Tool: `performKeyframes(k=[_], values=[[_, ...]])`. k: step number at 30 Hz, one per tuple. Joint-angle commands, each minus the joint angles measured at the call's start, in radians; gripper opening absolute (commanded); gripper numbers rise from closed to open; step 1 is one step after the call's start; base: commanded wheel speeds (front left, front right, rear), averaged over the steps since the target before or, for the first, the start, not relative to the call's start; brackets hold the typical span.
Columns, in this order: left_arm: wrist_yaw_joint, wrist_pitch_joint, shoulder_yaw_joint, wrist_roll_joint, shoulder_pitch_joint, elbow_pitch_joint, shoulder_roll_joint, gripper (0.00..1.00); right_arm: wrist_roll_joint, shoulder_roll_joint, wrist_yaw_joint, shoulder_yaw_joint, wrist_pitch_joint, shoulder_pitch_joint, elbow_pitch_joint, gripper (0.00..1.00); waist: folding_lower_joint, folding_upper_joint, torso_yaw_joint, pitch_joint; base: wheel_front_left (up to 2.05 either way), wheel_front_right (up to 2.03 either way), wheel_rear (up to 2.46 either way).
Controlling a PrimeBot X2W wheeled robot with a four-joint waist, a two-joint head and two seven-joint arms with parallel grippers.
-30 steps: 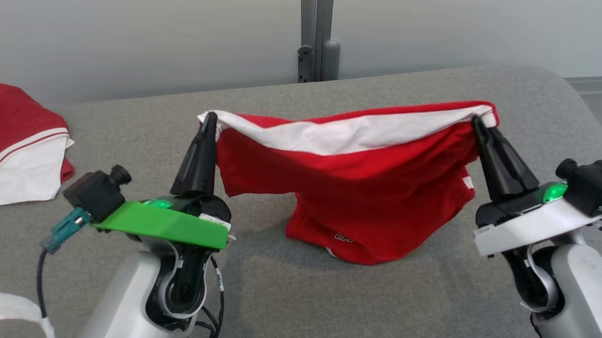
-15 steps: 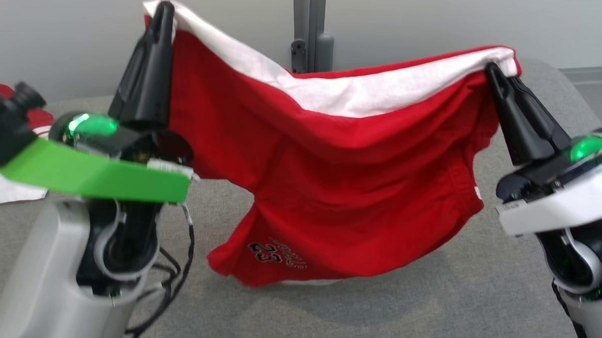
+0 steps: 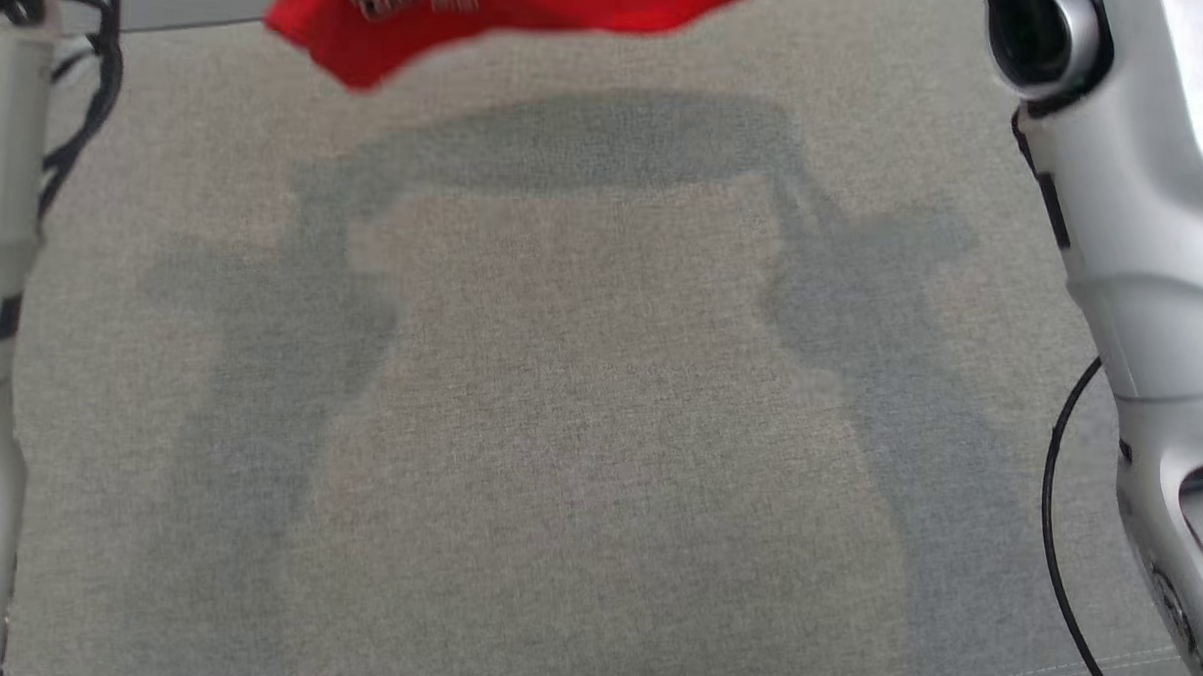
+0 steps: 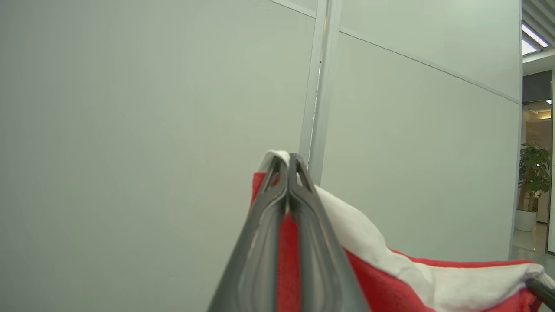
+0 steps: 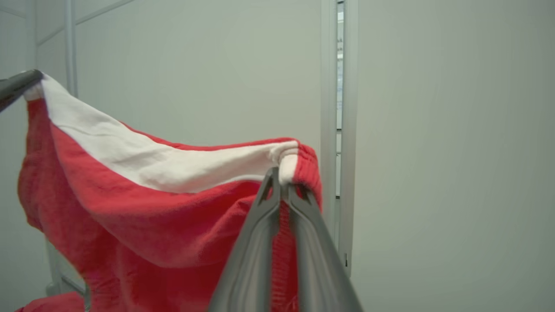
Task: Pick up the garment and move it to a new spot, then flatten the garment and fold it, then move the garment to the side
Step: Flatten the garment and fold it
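The garment [image 3: 493, 14] is red with a white band and printed lettering; its lower hem hangs at the top of the head view, above the grey surface [image 3: 578, 427]. In the left wrist view my left gripper [image 4: 288, 161] is shut on one top corner of the garment [image 4: 368, 242]. In the right wrist view my right gripper [image 5: 279, 177] is shut on the other top corner of the garment [image 5: 143, 208], which sags between the two. The other arm's fingertip [image 5: 17, 84] shows at the far corner. Pale forearms [image 3: 1145, 247] frame the head view.
A pale partition wall with a metal post [image 5: 340, 130] stands behind the garment. A second red cloth [image 5: 47, 303] peeks at the bottom left of the right wrist view. A potted plant [image 4: 535, 182] stands far off. Cables [image 3: 80, 90] hang by the left arm.
Both grippers have lifted the garment high, off the grey surface. Only its hem now shows at the top of the head view. The head camera has tilted down.
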Motion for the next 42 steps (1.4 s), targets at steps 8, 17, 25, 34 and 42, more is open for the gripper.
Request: performKeyframes(k=[8,17,25,34,42], values=[[-0.070,-0.117,0.026,0.020,0.033,0.251,-0.092,0.00,-0.115,0.057,0.000,-0.009,-0.083,-0.045,0.307,0.00,-0.0001,0.0000,0.073,0.229,0.00,0.00,0.00],[-0.144,-0.120,0.149,0.074,0.294,0.133,-0.151,0.00,-0.037,0.018,0.000,0.010,-0.083,0.182,0.201,0.00,-0.0001,0.0000,0.099,0.251,0.00,0.00,0.00],[-0.149,-0.119,0.158,0.059,0.541,-0.103,-0.132,0.00,0.080,-0.067,0.000,0.132,-0.082,0.324,0.047,0.00,-0.0001,0.0000,0.079,0.200,0.00,0.00,0.00],[-0.149,-0.119,0.180,0.055,0.838,-0.300,-0.139,0.00,0.150,-0.133,0.000,0.209,-0.083,0.507,-0.102,0.00,-0.0001,0.0000,0.103,0.087,0.00,0.00,0.00],[-0.149,-0.119,0.193,0.078,1.124,-0.480,-0.173,0.00,0.175,-0.170,0.000,0.166,-0.083,0.788,-0.288,0.00,-0.0001,0.0000,0.129,-0.044,0.00,0.00,0.00]])
